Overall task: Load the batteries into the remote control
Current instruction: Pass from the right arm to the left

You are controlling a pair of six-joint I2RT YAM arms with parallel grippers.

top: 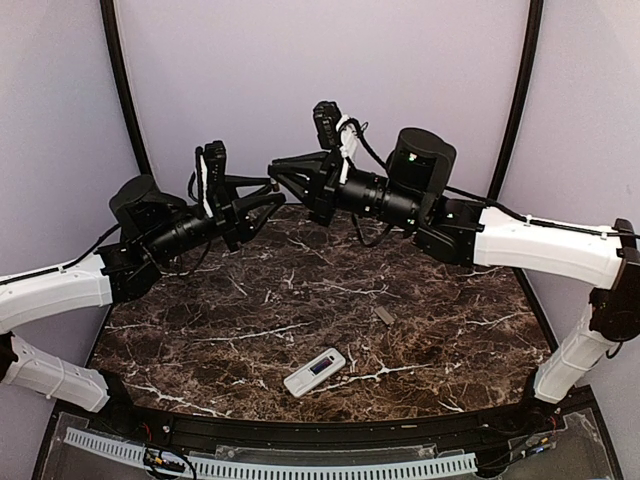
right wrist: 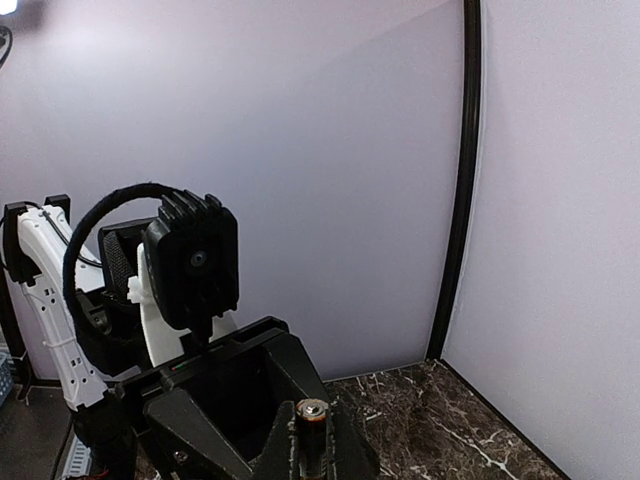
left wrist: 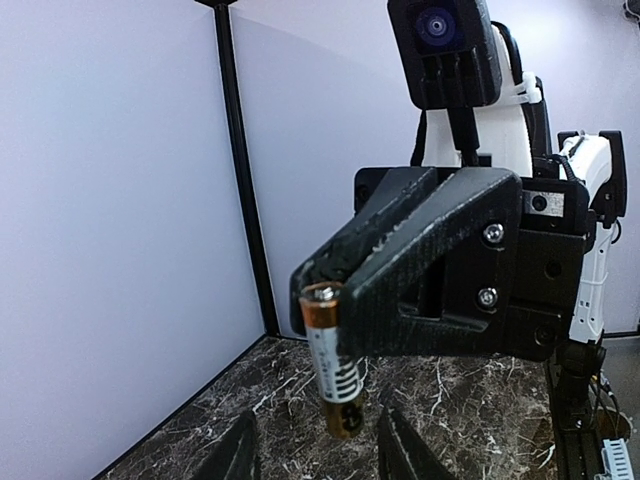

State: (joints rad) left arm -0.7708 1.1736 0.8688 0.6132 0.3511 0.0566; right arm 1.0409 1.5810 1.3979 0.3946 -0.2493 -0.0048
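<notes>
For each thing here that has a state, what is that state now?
battery: held in the air, not yet loaded.
right gripper: jaws shut on the battery's top end.
left gripper: jaws open, one on either side of the battery's lower end.
remote control: lying flat on the table, open battery compartment up, no gripper near.

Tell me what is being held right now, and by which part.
The right gripper pinches the battery near its top end, so that it hangs roughly upright. The left gripper stands open around its lower end.
</notes>
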